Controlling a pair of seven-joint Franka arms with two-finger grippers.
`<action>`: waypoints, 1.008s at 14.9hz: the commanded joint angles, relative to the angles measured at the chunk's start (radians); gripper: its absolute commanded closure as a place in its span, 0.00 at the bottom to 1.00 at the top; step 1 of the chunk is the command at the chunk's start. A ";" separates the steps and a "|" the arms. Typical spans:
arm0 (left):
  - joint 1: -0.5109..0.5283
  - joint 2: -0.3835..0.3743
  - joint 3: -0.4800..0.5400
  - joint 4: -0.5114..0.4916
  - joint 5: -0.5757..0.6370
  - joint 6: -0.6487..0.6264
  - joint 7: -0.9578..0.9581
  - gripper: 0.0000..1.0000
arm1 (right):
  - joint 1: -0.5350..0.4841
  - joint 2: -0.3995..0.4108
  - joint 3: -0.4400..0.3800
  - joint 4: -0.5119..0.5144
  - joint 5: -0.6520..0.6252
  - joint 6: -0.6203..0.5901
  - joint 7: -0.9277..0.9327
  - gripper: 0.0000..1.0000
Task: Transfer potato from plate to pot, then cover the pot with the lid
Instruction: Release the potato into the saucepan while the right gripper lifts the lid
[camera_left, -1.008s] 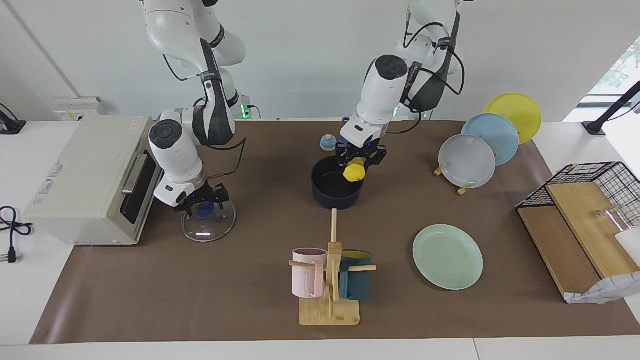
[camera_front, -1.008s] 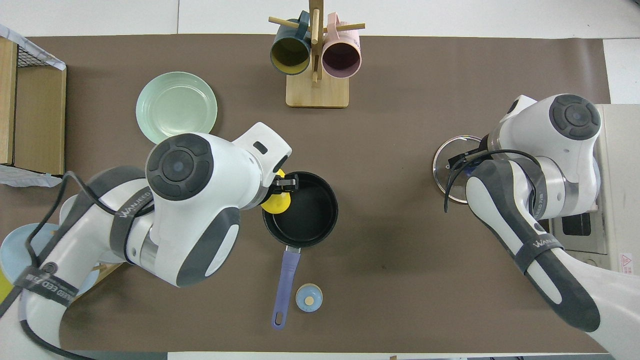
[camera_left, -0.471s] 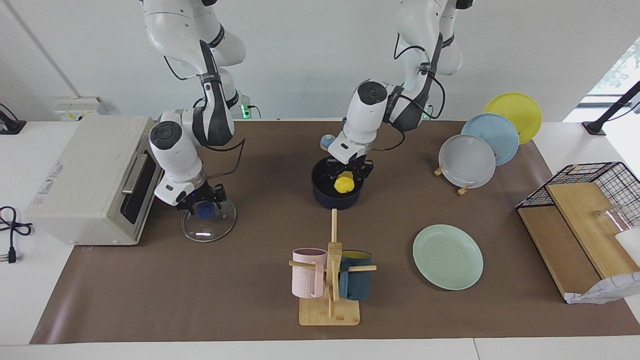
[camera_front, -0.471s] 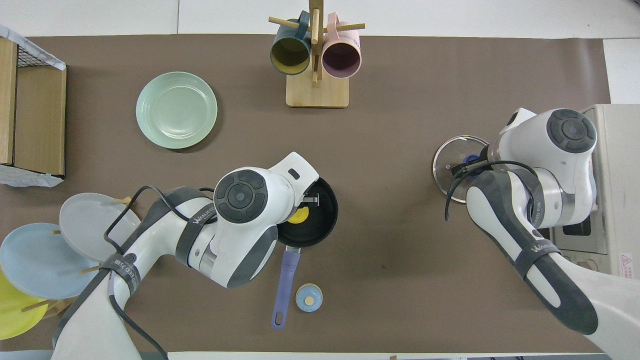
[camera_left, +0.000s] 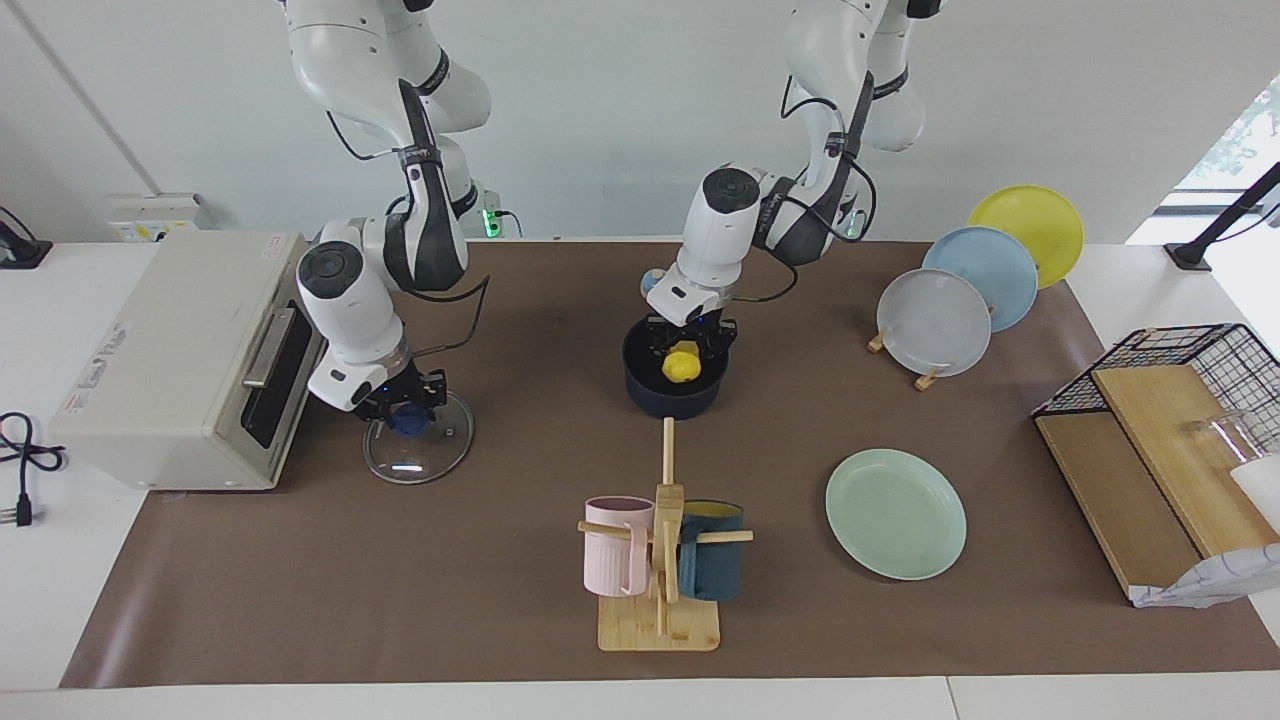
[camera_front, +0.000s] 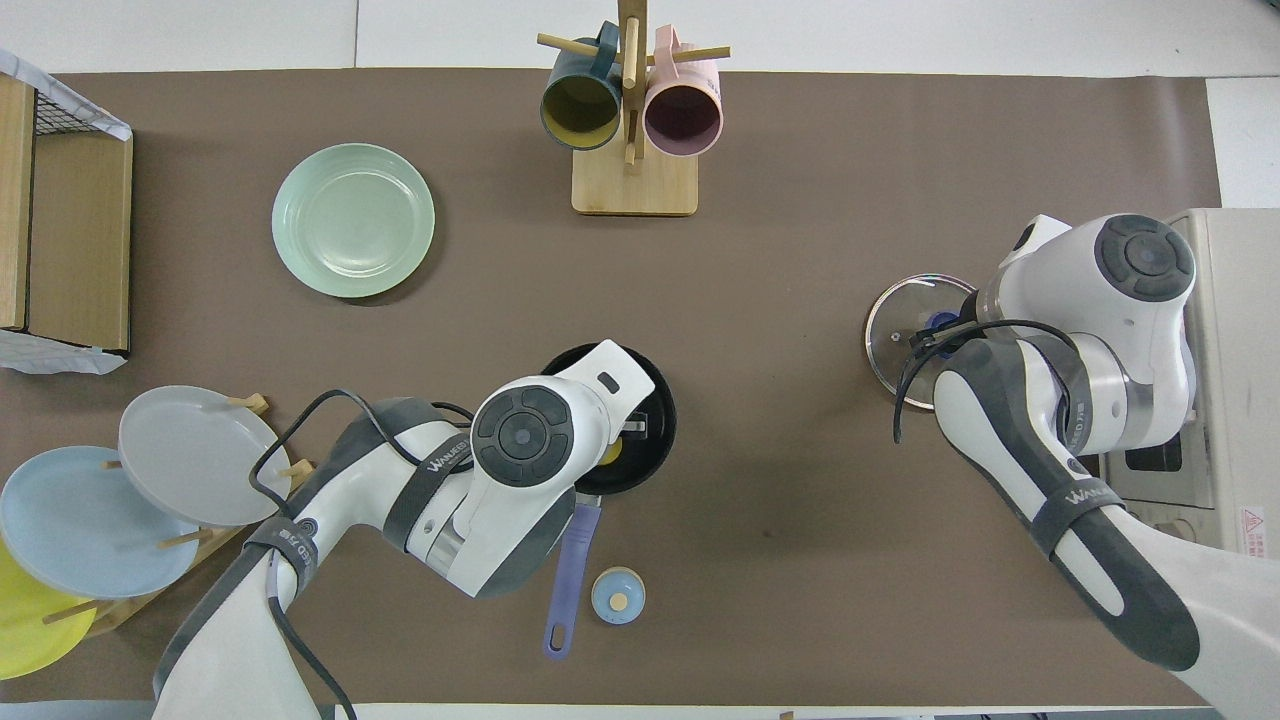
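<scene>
From across the table, the left gripper (camera_left: 685, 352) holds the potato (camera_left: 680, 364) down inside the pot (camera_left: 672, 395); the right gripper (camera_left: 405, 412) is clamped on the lid's (camera_left: 418, 450) knob.

From overhead, the plate (camera_front: 353, 220) sits bare, farther from the robots than the pot (camera_front: 655, 400).

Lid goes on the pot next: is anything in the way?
Yes. The left hand is down in the pot, shut on the potato, blocking its mouth. The right hand is shut on the lid knob; bare mat lies between.
</scene>
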 joint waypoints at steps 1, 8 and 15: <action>-0.035 0.015 0.020 -0.012 0.029 0.034 -0.032 1.00 | 0.004 -0.016 0.006 0.074 0.008 -0.103 -0.023 0.61; -0.048 0.020 0.020 -0.014 0.068 0.029 -0.032 1.00 | 0.109 -0.018 0.007 0.212 0.006 -0.258 -0.015 1.00; -0.005 -0.020 0.021 0.041 0.072 -0.056 -0.003 0.00 | 0.133 -0.002 0.013 0.277 0.008 -0.312 0.009 1.00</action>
